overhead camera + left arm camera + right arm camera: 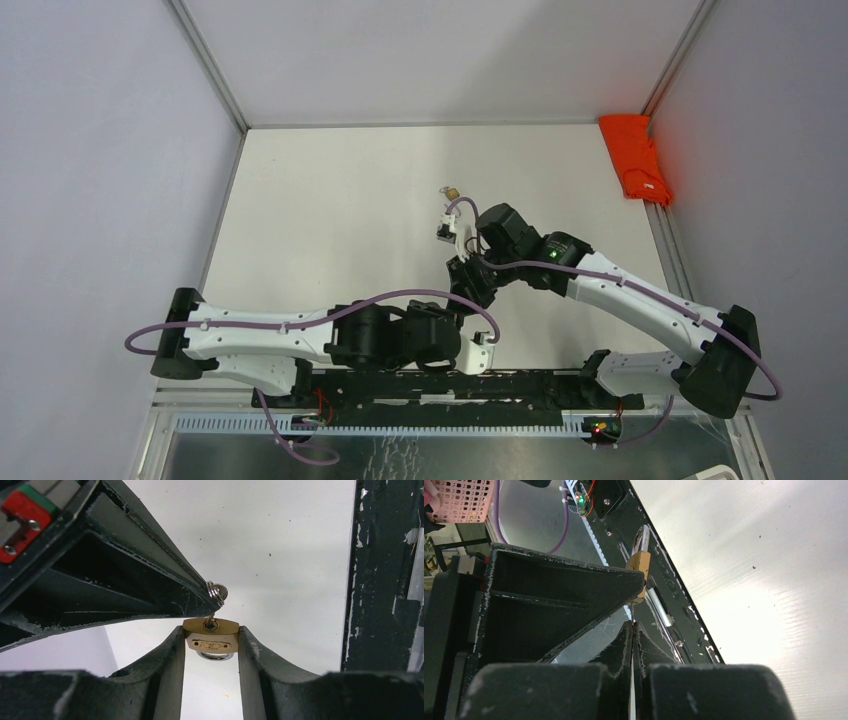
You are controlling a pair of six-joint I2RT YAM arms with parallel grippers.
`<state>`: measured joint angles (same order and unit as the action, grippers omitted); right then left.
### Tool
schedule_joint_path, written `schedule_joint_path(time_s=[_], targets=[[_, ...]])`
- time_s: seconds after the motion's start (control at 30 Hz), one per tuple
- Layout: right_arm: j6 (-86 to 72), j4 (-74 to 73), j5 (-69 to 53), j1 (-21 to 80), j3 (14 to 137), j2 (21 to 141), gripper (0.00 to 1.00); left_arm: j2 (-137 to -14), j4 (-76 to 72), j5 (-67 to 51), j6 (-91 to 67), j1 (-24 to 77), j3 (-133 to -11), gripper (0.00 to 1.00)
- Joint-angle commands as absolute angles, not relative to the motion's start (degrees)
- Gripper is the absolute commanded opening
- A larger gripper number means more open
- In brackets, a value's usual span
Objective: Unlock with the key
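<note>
1. Step in hand: key seated in the lock, turn not yet evident. The padlock [210, 641] hangs above the middle of the table [330, 200], keyhole face toward the right arm; its shackle [215, 656] appears closed.
2. The left gripper [211, 632] clamps the brass body, one finger against each flank, jaws set wide to fit it.
3. The right gripper [632, 625], fingers pressed together, pinches the key [210, 618] at its head; the blade enters the keyhole and the key ring [216, 590] juts out beside the fingertip.
4. Next move, as a judgement: the right wrist rolls about the blade's axis while the left grip resists the twist; off-axis force may bend the key or rotate the lock in its clamp.
5. Surroundings: a small brass item with a ring [452, 190] lies on the table farther out, a red object [635, 155] at the far right edge, a pink basket [459, 500] beyond the near rail.
6. Obstruction: none between the grippers; the two fingertips nearly touch, leaving little room for rotation.
</note>
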<state>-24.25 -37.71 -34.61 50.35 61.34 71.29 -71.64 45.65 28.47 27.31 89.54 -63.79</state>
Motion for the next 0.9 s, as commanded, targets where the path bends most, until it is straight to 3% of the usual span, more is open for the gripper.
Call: schedule_joint_path(time_s=[0.0,0.67,0.87], targets=[[-26.13,-27.63,-32.09,50.1,61.57,70.27,0.0,-71.63,38.03,26.9,25.53,90.29,-67.85,0.02],[-30.65,-20.12,-29.91,49.09,56.56,67.79,0.0,-72.58,37.29,29.73,25.28,90.29,-68.49,0.02],[-29.72,-20.18,-24.0,48.63,54.58,63.99,0.0,-74.02,36.79,34.11,23.68,90.13,-69.06,0.02]])
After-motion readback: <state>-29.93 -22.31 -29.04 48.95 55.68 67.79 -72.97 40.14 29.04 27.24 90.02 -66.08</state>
